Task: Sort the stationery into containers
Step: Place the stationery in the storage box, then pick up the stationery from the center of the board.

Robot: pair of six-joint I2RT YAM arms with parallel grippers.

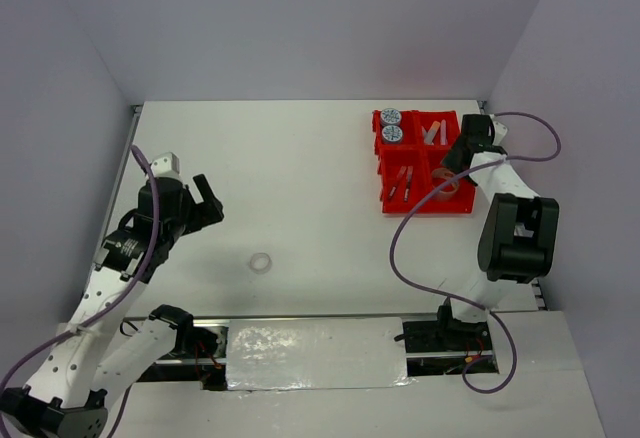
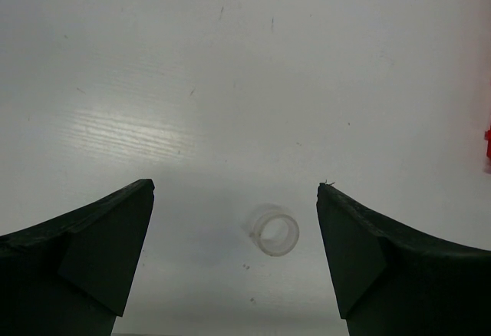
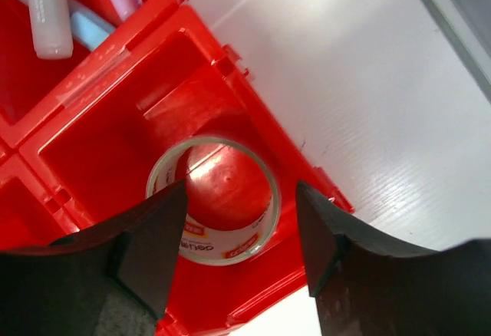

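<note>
Nearest is the clear ring (image 1: 261, 263), lying flat on the table (image 1: 300, 158). It sits just ahead of the left gripper (image 1: 207, 201), low down and in line with the gap between its fingers. That gripper is spread wide and holds nothing. I think it points this way so it can come down over the ring, one finger on each side. The ring is see-through on a white table, so it is hard to see. From the top it is only a faint circle.

Farther off is the red tray (image 1: 428, 210). The right gripper (image 3: 239, 190) hangs over one of its boxes. Straight under it a tape ring (image 3: 222, 253) lies flat on the box floor. The fingers stand apart, one at each side of the ring, and do not squeeze it. So I think this ring is in its place. The fingers hide its near edge, and from the top the gripper covers only an edge of it.

Just past the right gripper are the sticks (image 1: 435, 133), cut off in its own camera. To its left lie the pens (image 1: 403, 180). Farther left and beyond are two blue rolls (image 1: 391, 116). The left wrist camera shows only a red sliver of the tray.
</note>
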